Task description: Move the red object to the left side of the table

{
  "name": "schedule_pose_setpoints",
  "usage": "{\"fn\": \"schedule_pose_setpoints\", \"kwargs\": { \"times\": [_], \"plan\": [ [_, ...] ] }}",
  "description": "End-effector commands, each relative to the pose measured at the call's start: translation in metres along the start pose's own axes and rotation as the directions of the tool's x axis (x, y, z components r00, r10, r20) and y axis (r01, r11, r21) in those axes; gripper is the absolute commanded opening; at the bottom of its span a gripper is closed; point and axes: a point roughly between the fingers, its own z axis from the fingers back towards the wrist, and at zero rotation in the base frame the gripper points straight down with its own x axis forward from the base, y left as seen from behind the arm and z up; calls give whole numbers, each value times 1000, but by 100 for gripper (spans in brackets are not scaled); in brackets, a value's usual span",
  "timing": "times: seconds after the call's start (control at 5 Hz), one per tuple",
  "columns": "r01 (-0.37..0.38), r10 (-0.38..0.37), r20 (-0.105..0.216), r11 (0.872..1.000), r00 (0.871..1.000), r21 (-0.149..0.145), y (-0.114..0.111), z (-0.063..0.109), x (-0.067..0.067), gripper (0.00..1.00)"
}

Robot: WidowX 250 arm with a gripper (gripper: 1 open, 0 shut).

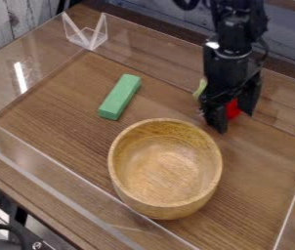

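Red object (232, 105) sits between my gripper's (229, 109) spread jaws, which stand released around it, pointing straight down at the table (59, 107). I can't tell whether the fingers touch it. From there, a wooden bowl (166, 167) lies at seven o'clock, a green block (120, 96) at nine o'clock.

We take this for a robotics lab: a wood-grain counter (59, 127) fenced by clear acrylic walls (33, 54), robot arm (235, 39) above.

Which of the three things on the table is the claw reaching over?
The small red toy fruit, right of the wooden bowl; the green block lies farther left, untouched. The gripper straddles it.
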Motion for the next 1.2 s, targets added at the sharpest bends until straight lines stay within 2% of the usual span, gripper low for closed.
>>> {"fn": "schedule_pose_setpoints", "kwargs": {
  "times": [0.0,0.2,0.4,0.8,1.0],
  "plan": [
    [-43,44,11,997,999,-59,-20,10,-1,100],
    [-44,44,4,997,999,-61,-27,4,11,100],
    [-37,36,-3,997,999,-67,-30,1,22,0],
    [-7,6,-15,997,1000,-73,-28,-4,19,0],
    [24,-25,-24,997,999,-73,-33,-9,10,0]
  ]
}}
